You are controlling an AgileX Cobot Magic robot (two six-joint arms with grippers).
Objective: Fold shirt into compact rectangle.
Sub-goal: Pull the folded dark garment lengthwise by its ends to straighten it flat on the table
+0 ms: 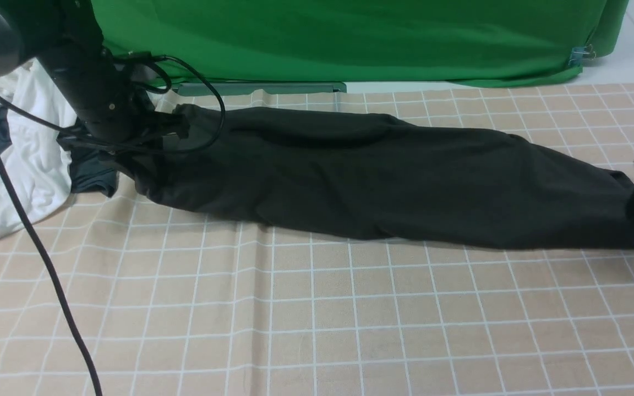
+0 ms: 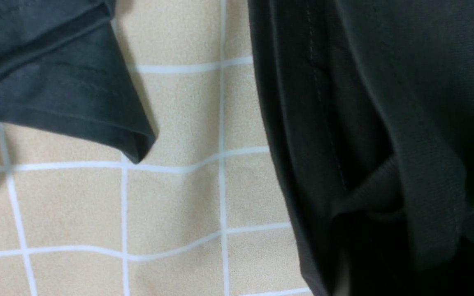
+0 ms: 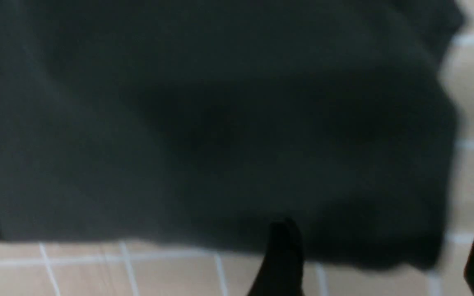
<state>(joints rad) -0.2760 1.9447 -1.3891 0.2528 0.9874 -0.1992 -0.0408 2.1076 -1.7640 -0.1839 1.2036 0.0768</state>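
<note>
While the limp, likely light shirt [image 1: 383,181] lay along the counter's [image 1: 317,319] far side, right fingers [image 3: 283,259] stood wide, empty; left fingers were closed on the shirt; end corners looked grippable.

Our left arm [image 1: 88,93] comes down at the far left, and its jaws are closed on the shirt. Over on the right, our right gripper [image 3: 385,263] has its fingers [image 3: 282,255] spread wide apart.
</note>
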